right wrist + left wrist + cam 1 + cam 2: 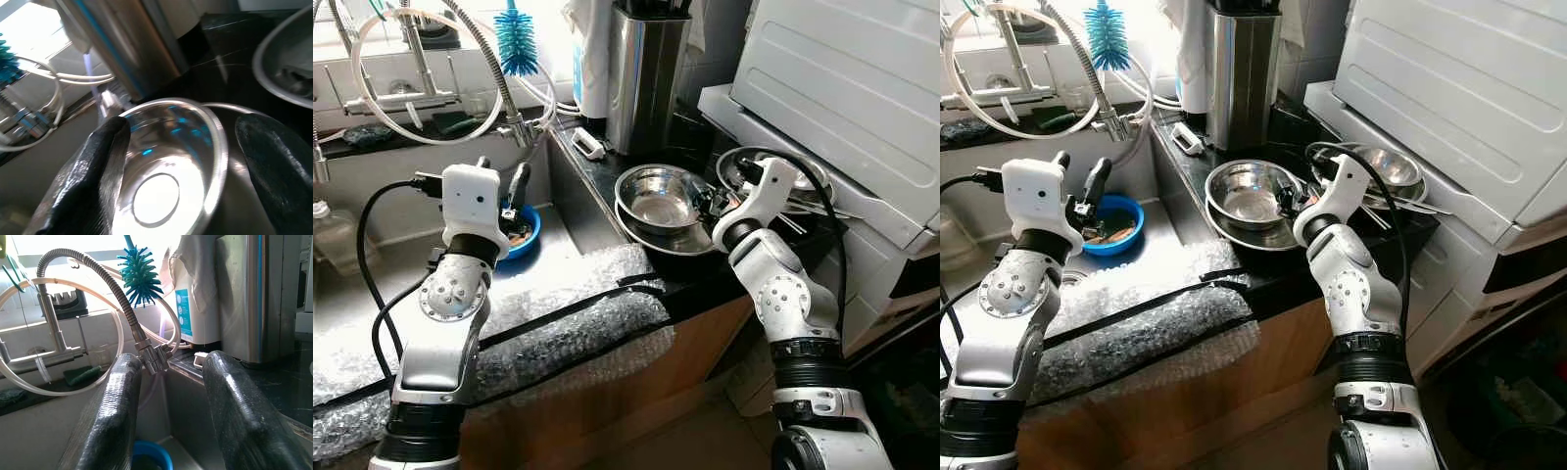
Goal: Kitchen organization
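Nearest, a sheet of bubble wrap (558, 304) lies over the front edge of the sink (372, 284) and the dark surface (705, 269). Above the sink the left pincer (516, 196) hangs with its fingers (110, 416) apart and nothing between them, just over a blue bowl (1116, 223) that sits in the basin. On the surface to the right, the right pincer (1285, 201) hovers at the rim of a steel bowl (658, 194), fingers (105, 166) spread wide on either side of the rim and not clamped on it. That bowl rests inside a wider steel bowl (671, 242). Just behind the right arm lies another steel bowl (1393, 166). Farther back stand a tall steel canister (646, 78), the coiled hose of the tap (494, 69) and a blue bottle brush (516, 41). A white appliance (862, 108) stands at the right.
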